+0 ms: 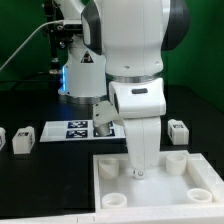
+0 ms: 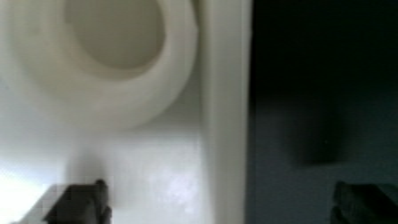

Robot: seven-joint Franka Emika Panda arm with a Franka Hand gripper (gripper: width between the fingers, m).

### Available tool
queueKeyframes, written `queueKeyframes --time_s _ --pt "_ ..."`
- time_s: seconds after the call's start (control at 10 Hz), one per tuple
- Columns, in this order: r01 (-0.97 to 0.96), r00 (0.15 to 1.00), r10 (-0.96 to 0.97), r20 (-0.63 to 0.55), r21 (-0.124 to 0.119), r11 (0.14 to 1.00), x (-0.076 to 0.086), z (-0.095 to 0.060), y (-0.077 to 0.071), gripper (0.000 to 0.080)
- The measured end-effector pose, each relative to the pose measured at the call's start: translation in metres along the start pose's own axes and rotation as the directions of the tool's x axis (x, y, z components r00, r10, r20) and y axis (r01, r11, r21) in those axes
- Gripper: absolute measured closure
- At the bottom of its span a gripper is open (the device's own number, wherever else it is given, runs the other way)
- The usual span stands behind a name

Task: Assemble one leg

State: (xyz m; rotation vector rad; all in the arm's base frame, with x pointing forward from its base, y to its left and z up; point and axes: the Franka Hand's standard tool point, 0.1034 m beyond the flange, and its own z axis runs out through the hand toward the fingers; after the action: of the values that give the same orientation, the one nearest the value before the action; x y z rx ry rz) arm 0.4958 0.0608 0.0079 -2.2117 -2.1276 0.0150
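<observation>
The Panda arm's gripper (image 1: 137,172) is pictured lowered onto the large white square tray (image 1: 150,195), between the two round corner sockets on the side nearest the marker board (image 1: 72,131). It sits closer to the socket (image 1: 108,168) at the exterior view's left.

In the blurred wrist view the fingertips (image 2: 75,205) are shown spread wide, one at each side of the frame. Nothing is gripped between them. Only the tray's white surface, its straight edge and a strip of dark table are framed in the gap, and one round socket is seen close by.

The leg (image 1: 178,129), a small white block with a black-and-white tag on its face, is seen resting on the black table (image 1: 40,185) at the exterior view's right. It lies just beyond the tray's far edge and is untouched by the gripper. A second leg (image 1: 22,140) is shown on the table at the exterior view's left, well apart from the tray. Another tagged piece (image 1: 2,135) is cut off by the frame edge beside it. A grey part of the arm's wrist is visible over the marker board's end nearest the arm. A green backdrop (image 1: 20,30) is seen behind the rig.
</observation>
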Motion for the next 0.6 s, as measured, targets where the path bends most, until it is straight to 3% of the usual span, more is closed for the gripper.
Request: queueKeyframes --time_s 0.6 --pt "-0.002 1.0 0.002 0.0 0.001 1.0 -0.0008 0.0006 -0.0002 0.015"
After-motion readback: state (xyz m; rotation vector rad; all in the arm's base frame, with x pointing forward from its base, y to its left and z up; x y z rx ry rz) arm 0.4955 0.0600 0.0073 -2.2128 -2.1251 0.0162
